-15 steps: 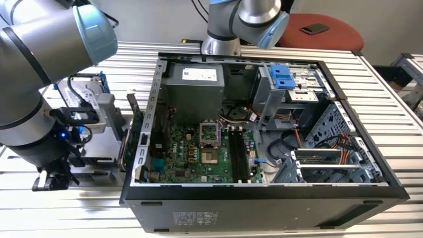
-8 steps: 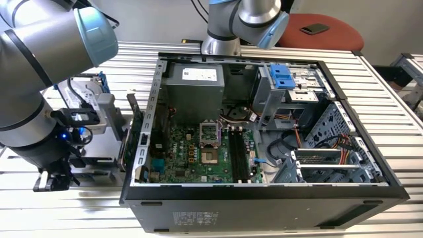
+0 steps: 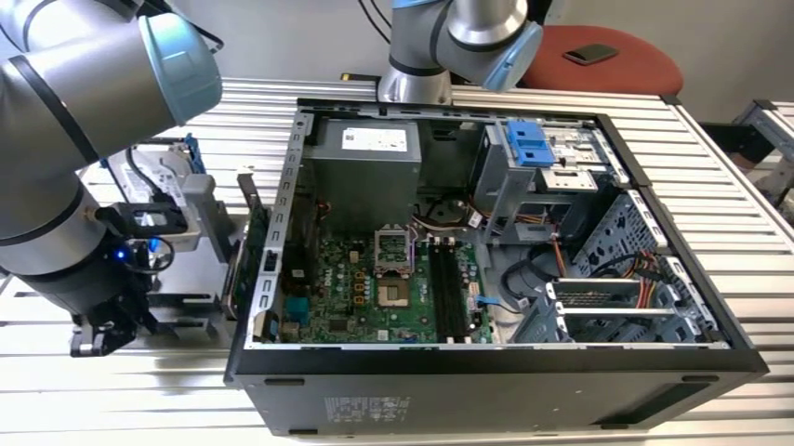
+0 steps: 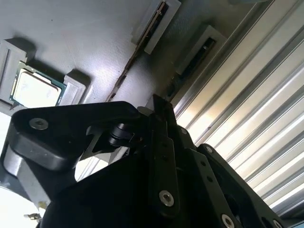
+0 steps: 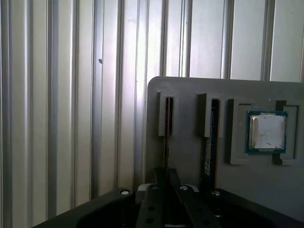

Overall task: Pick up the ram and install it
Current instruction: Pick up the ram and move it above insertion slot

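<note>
Black gripper [image 5: 166,179], jaws tight on the ram [image 5: 166,137], edge-on in the grey tray [image 5: 190,88], processor chip [image 5: 267,132] nearby.

A grey tray [image 5: 190,95] on the ribbed table [image 5: 71,95] holds the ram [image 5: 166,126] on edge just at the black tool [image 5: 166,176], a second strip [image 5: 212,137] alongside, and a square chip [image 5: 267,132].

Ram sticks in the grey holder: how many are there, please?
2: one ram stick stands on edge in line with the gripper; the other stands between it and the processor.
</note>
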Robot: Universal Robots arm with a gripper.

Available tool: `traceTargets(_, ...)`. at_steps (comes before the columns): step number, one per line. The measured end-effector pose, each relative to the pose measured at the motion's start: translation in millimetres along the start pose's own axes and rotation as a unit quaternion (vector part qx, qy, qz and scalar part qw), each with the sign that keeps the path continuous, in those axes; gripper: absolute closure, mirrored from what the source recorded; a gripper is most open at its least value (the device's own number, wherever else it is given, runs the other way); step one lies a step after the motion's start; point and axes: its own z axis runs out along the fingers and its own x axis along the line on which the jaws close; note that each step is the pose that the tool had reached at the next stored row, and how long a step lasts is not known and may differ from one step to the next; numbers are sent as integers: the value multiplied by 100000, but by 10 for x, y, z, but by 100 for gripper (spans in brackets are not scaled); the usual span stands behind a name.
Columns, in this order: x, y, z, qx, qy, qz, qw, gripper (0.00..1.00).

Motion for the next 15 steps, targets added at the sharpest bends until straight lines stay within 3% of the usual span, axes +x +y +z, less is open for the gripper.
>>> traceTargets(8,-2,0,-14,2,1,0,100000,100)
traceTargets(15,-10,2,-184,-4,4,3,100000,100)
